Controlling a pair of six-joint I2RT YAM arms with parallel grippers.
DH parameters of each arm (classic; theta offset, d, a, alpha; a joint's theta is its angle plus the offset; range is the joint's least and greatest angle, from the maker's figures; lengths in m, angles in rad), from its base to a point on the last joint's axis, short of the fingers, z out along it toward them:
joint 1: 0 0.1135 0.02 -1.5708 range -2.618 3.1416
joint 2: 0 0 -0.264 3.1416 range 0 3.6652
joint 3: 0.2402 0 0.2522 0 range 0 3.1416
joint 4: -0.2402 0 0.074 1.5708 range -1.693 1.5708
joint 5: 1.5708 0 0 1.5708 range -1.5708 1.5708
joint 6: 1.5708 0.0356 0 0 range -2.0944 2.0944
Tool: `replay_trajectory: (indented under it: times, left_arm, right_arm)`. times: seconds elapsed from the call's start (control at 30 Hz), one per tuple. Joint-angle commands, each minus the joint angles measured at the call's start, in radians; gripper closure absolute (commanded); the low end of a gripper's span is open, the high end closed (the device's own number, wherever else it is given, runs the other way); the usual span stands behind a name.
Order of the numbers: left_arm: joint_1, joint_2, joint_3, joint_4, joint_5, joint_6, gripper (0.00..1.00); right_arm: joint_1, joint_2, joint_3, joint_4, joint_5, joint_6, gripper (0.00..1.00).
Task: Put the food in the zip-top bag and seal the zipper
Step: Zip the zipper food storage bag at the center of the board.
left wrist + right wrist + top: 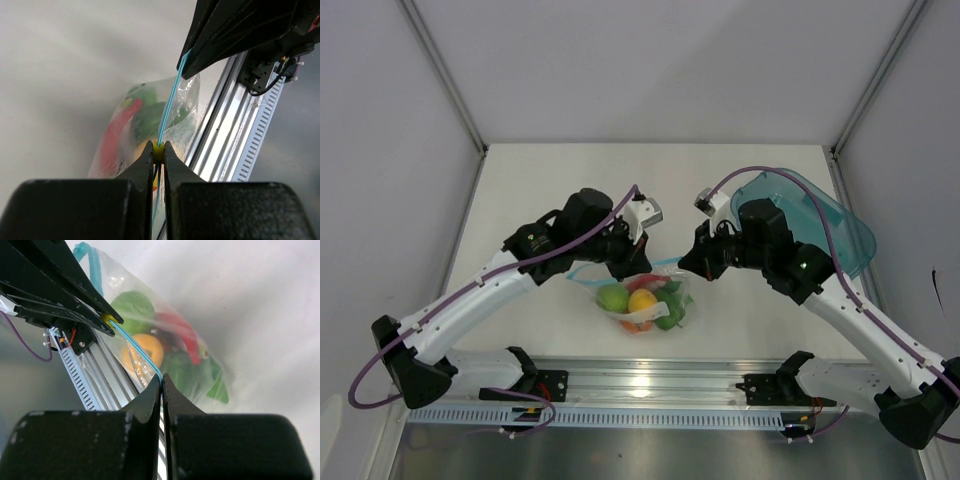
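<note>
The clear zip-top bag (650, 303) hangs between my two grippers above the near part of the table, with the toy food inside: a green lime (612, 297), a yellow lemon (642, 299), red and green peppers (116, 131) and an orange (145, 351). My left gripper (632, 263) is shut on the small yellow slider (158, 151) on the light blue zipper (169, 107). My right gripper (692, 262) is shut on the zipper's other end (159, 376). The strip runs taut between them.
A translucent teal oval tray (830, 225) lies at the right behind the right arm. The metal rail (650, 385) with the arm bases runs along the near edge, just below the bag. White walls enclose the table on three sides.
</note>
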Motion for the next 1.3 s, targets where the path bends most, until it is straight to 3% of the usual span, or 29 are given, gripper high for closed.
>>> replay_trajectory:
  times: [0.0,0.13,0.27,0.3,0.33,0.43,0.53,0.63,0.8,0.9,1.27]
  left_arm:
    - [0.005,-0.080,-0.023,-0.050,-0.069,-0.032,0.99]
    - [0.004,-0.114,-0.051,-0.027,-0.038,-0.026,0.99]
    - [0.005,-0.102,-0.048,-0.004,0.065,-0.016,0.99]
    - [0.005,-0.097,-0.043,0.000,0.071,-0.017,0.99]
    - [0.004,-0.085,-0.038,0.006,0.080,-0.017,0.99]
    - [0.005,-0.068,-0.025,0.017,0.124,-0.022,0.99]
    - [0.004,-0.060,-0.012,0.020,0.163,-0.022,0.99]
    - [0.004,-0.054,-0.002,0.022,0.177,-0.020,0.99]
    - [0.004,-0.046,0.002,0.025,0.204,-0.025,0.99]
    - [0.004,-0.051,0.002,0.019,0.190,-0.025,0.99]
    - [0.004,-0.046,0.003,0.026,0.209,-0.028,0.99]
  right_arm:
    - [-0.021,-0.031,0.018,-0.034,0.054,-0.019,1.00]
    - [-0.024,-0.030,0.019,-0.039,-0.015,-0.034,1.00]
    - [-0.024,0.009,0.022,-0.028,-0.248,-0.059,1.00]
    - [-0.015,0.015,0.024,-0.022,-0.253,-0.059,0.96]
    - [-0.010,0.019,0.033,-0.025,-0.239,-0.060,0.77]
    - [0.002,0.046,0.071,-0.048,-0.210,-0.086,0.53]
    - [0.003,0.064,0.117,-0.077,-0.196,-0.118,0.44]
    - [0.005,0.090,0.153,-0.105,-0.213,-0.163,0.40]
    - [0.017,0.148,0.208,-0.149,-0.211,-0.227,0.41]
    - [0.022,0.135,0.220,-0.163,-0.140,-0.232,0.41]
    - [0.026,0.084,0.251,-0.168,-0.170,-0.227,0.38]
